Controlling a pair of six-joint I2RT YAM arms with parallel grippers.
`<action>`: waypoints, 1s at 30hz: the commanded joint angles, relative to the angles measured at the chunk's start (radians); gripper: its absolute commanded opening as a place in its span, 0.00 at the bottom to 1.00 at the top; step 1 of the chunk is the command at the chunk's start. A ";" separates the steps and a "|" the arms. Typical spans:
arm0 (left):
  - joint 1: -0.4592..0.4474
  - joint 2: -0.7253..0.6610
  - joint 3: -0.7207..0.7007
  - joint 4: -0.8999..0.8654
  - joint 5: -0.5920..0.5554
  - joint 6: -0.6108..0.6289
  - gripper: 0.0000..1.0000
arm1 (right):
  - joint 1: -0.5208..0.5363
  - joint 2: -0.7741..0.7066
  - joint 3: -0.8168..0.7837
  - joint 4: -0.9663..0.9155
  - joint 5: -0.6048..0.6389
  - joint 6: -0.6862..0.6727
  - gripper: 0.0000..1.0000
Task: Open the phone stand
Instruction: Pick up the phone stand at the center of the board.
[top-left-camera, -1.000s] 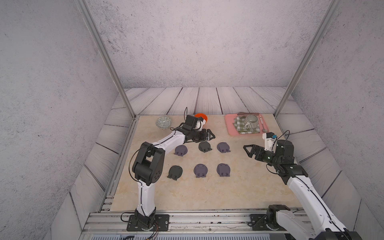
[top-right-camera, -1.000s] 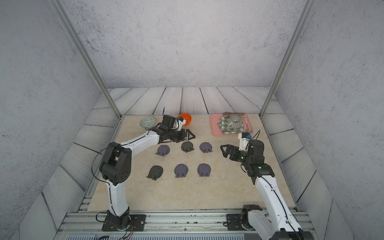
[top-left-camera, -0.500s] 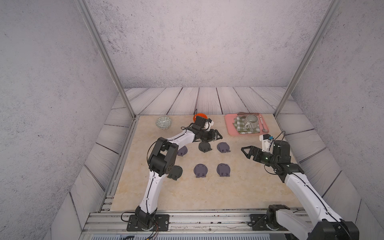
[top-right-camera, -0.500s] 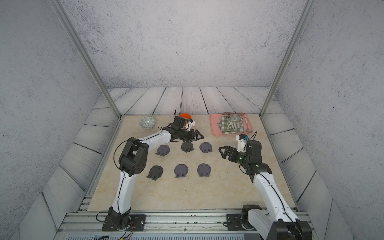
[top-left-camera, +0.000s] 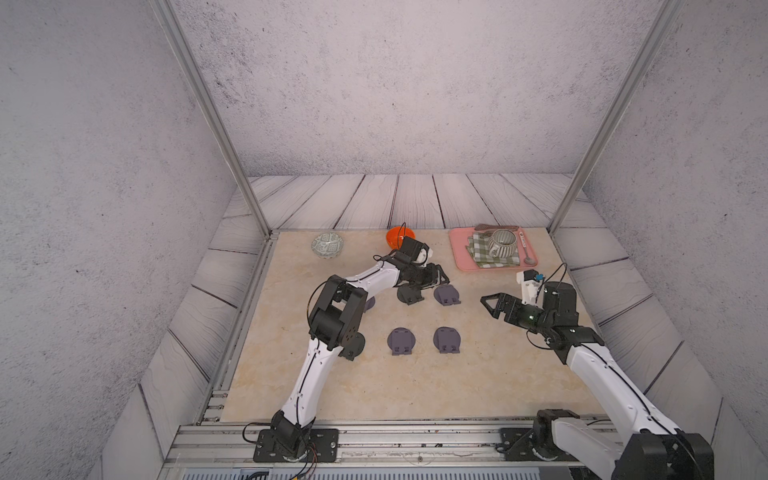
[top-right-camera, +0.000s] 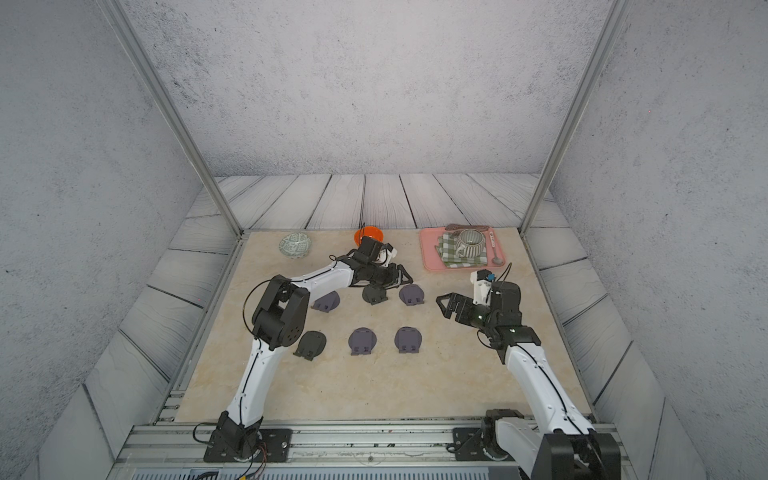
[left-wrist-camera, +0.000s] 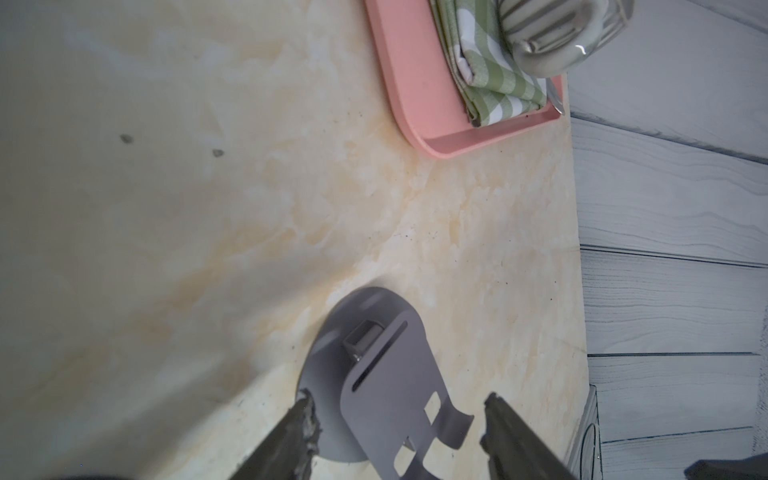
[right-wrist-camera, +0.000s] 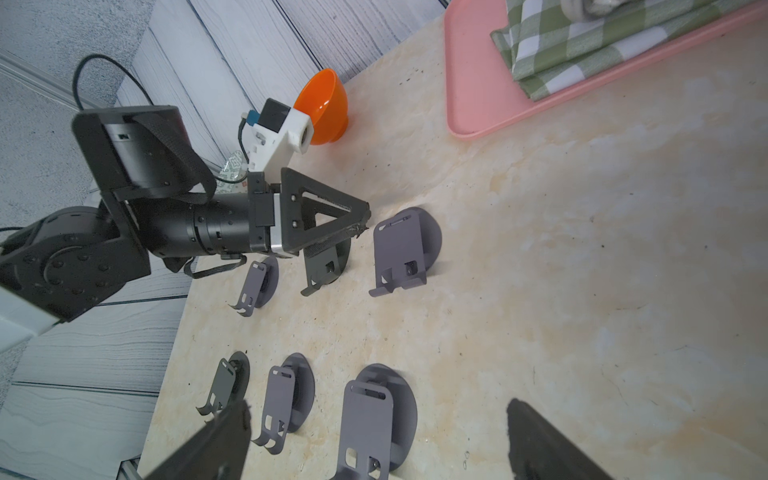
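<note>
Several flat grey phone stands lie in two rows on the marble table. My left gripper (top-left-camera: 440, 279) (top-right-camera: 405, 277) is low over the back row. It is open, its jaws straddling the back-right phone stand (left-wrist-camera: 374, 374) (top-left-camera: 448, 296) (top-right-camera: 411, 294) without a visible grip. That stand's plate looks slightly raised off its round base. The back-middle stand (top-left-camera: 410, 296) (right-wrist-camera: 328, 262) lies just under the gripper body. My right gripper (top-left-camera: 486, 305) (top-right-camera: 440, 305) (right-wrist-camera: 378, 409) hovers open at the right, pointing left, with nothing held. The front-right stand (right-wrist-camera: 365, 424) (top-left-camera: 446, 340) shows below it.
A pink tray (top-left-camera: 459, 253) with a checked cloth, a striped cup (top-left-camera: 503, 243) and a spoon sits at the back right. An orange bowl (top-left-camera: 399, 237) stands right behind my left wrist. A patterned bowl (top-left-camera: 327, 245) is at the back left. The left arm's elbow (top-left-camera: 336, 311) covers part of the left-hand stands.
My left gripper has slid right along the back row, from the middle stand to the right one, and its jaws have narrowed a little. The right gripper has dipped slightly.
</note>
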 joint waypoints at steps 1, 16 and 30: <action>-0.005 0.034 0.034 -0.007 -0.013 -0.015 0.67 | 0.003 0.003 -0.012 0.010 -0.005 -0.005 0.99; -0.010 0.097 0.053 0.072 0.057 -0.064 0.64 | 0.003 0.010 -0.016 0.012 -0.008 -0.002 0.99; -0.012 0.152 0.076 0.092 0.123 -0.097 0.53 | 0.003 0.027 -0.016 0.008 -0.016 -0.003 0.99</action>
